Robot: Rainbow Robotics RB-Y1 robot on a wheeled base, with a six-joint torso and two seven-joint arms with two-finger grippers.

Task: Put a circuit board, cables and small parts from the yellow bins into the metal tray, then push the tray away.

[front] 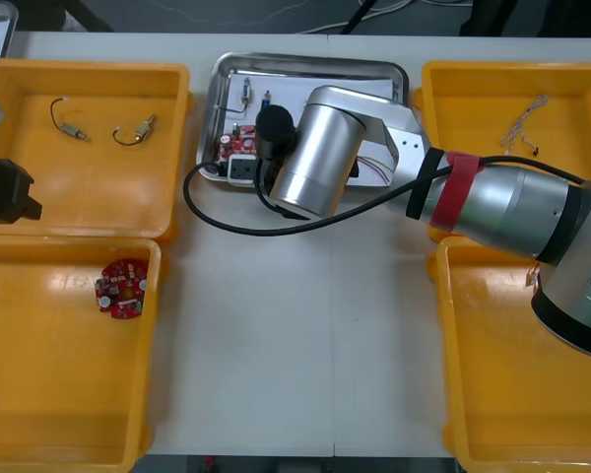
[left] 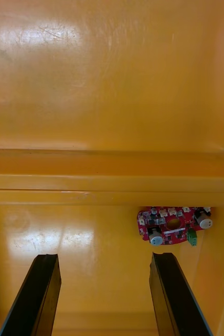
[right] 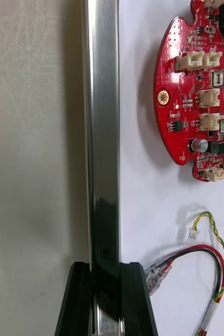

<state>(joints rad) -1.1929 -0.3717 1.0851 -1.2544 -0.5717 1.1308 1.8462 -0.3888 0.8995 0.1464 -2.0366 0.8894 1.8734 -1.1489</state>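
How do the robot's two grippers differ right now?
The right gripper is shut on the rim of the metal tray, while the left gripper is open and holds nothing. The right gripper is at the tray in the middle of the table; the left gripper hangs over the yellow bins on the robot's left, near a red circuit board. Both have black fingers.

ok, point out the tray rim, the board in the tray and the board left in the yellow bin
tray rim (right: 102, 131), right wrist view, mid-length of the shiny lip
board in the tray (right: 181, 92), right wrist view, red face beside the connectors
board in the bin (front: 121, 288), front view, its centre
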